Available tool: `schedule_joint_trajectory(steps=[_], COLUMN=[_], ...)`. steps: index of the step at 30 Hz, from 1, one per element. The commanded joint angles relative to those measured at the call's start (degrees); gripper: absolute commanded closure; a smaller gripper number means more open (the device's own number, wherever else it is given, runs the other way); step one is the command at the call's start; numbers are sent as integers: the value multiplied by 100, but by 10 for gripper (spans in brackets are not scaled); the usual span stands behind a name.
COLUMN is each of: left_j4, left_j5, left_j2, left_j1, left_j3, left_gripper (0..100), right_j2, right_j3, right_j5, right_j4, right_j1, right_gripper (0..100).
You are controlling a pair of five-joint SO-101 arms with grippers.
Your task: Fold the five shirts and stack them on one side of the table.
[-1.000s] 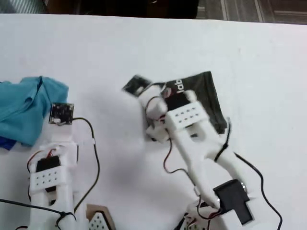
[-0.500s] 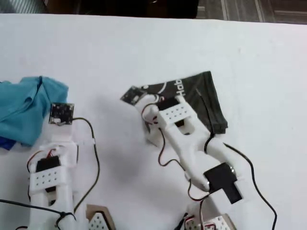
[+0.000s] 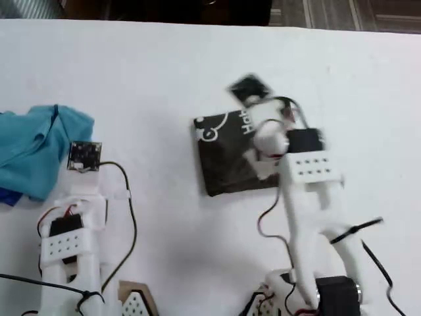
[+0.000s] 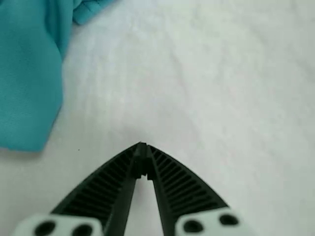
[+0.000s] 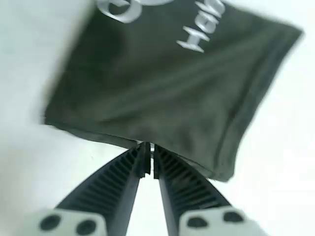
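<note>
A black shirt (image 3: 227, 158) with white print lies folded into a rough square at the table's middle. In the right wrist view the same black shirt (image 5: 162, 83) has its near hem right at the tips of my right gripper (image 5: 146, 153), which is shut; I cannot tell whether cloth is pinched. The right arm (image 3: 309, 171) stands over the shirt's right side and hides that edge. A crumpled teal shirt (image 3: 36, 148) lies at the table's left edge. My left gripper (image 4: 142, 160) is shut over bare table beside the teal shirt (image 4: 29, 73), holding nothing.
The left arm (image 3: 66, 237) rests near the front left with its cable looping to the right. A bit of darker blue cloth (image 3: 8, 196) shows under the teal shirt at the left edge. The white table (image 3: 197, 59) stretches bare behind both shirts.
The right arm has swung from the shirt's left side to its right side. The black shirt still lies where it was, in the same shape. The left arm has kept still.
</note>
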State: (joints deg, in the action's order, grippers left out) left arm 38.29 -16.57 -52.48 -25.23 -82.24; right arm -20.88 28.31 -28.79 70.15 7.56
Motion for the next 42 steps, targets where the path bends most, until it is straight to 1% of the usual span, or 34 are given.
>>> schedule_joint_trajectory(steps=[1,4,8,17,22,24,27,30,32,35,37,39,42], left_j4=[-97,-97,-97,-97,-97,-97,-97,-97,-97,-97,-97,-97,-97], left_j5=[-9,-9,-9,-9,-9,-9,-9,-9,-9,-9,-9,-9,-9], left_j2=[-88,-88,-88,-88,-88,-88,-88,-88,-88,-88,-88,-88,-88], left_j1=[-26,-26,-26,-26,-26,-18,-18,-18,-18,-18,-18,-18,-18], left_j3=[13,13,4,4,4,4,4,4,4,4,4,4,4], left_gripper=[972,972,972,972,972,972,972,972,972,972,972,972,972], right_j2=[13,356,778,910,171,-136,-295,-101,171,752,1138,1411,1534], right_j3=[712,1257,1424,1345,800,712,765,818,888,1055,1073,1073,1073], right_j5=[-35,-35,-44,-53,18,220,598,695,695,659,659,651,651], right_j4=[-1068,-1842,-1921,-1886,-1270,-1138,-1138,-1182,-1376,-1877,-1982,-1930,-1508], right_j1=[-646,-1182,-1666,-1604,-1807,-1657,-989,-251,4,-57,-154,-189,-171], right_gripper=[978,978,978,978,978,978,978,978,978,978,978,978,978])
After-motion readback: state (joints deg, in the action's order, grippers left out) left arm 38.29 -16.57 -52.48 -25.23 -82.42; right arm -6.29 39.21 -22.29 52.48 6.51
